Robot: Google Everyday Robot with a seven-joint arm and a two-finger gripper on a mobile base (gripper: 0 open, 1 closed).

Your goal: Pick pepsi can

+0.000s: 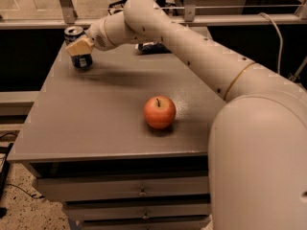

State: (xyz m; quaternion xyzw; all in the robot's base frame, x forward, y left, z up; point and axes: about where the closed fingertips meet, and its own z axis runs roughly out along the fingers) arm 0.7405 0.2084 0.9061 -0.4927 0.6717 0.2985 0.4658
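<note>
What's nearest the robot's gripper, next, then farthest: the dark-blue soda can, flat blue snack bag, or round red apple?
1. Dark-blue pepsi can: right at the gripper, far left.
2. Flat blue snack bag: far edge, near the middle.
3. Round red apple: mid-table, nearer the front.

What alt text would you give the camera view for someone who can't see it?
A robot arm reaches across a gray table, its gripper at a pepsi can standing at the far left corner. A red apple sits near the middle, and a snack bag lies at the far edge, partly behind the arm.
</note>
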